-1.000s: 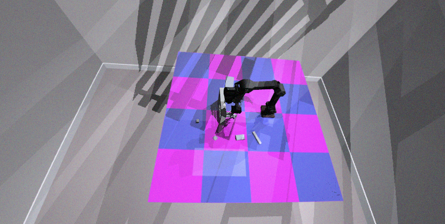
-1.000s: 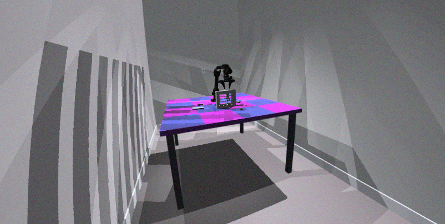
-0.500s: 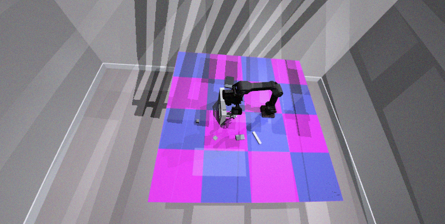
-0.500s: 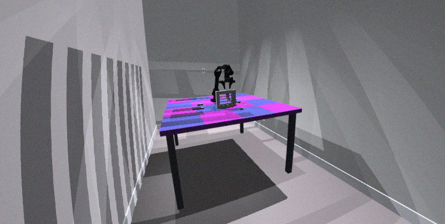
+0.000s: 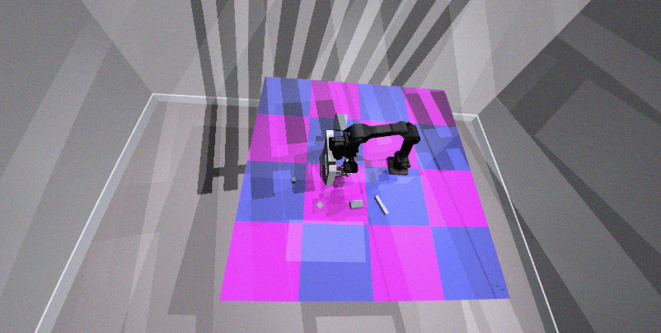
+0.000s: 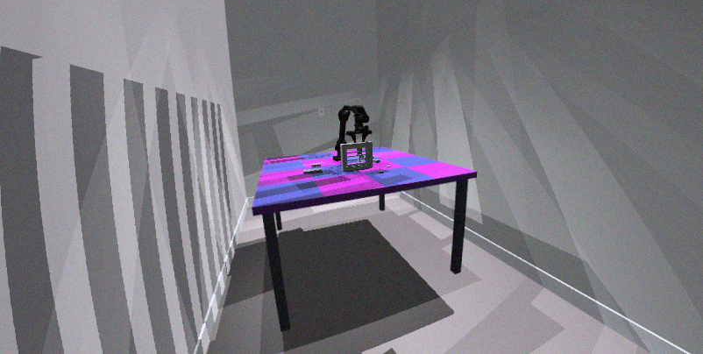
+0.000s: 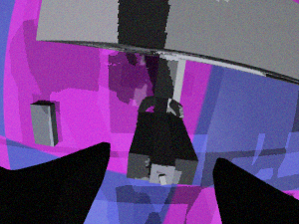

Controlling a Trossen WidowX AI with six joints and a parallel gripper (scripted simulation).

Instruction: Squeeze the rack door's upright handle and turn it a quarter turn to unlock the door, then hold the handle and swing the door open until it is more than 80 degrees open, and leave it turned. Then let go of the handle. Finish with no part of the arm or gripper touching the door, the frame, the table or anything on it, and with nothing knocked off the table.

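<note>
The small grey rack frame with its door (image 5: 330, 157) (image 6: 360, 156) stands upright near the middle of the checked table. In the wrist view its grey top edge (image 7: 224, 34) runs across the top of the picture. The dark handle (image 7: 160, 138) with a grey end hangs below that edge. My gripper (image 5: 346, 164) (image 7: 162, 159) is open. It hangs over the door from the arm's side, and the handle lies between the two dark fingers without being squeezed. Whether a finger touches the handle cannot be told.
The arm's base (image 5: 397, 165) stands to the right of the rack. Small grey blocks (image 5: 293, 180) (image 5: 319, 204) (image 5: 355, 204) and a white bar (image 5: 381, 204) lie on the table (image 5: 402, 260) (image 6: 433, 169) in front of the rack. One grey block (image 7: 44, 123) shows to the left in the wrist view.
</note>
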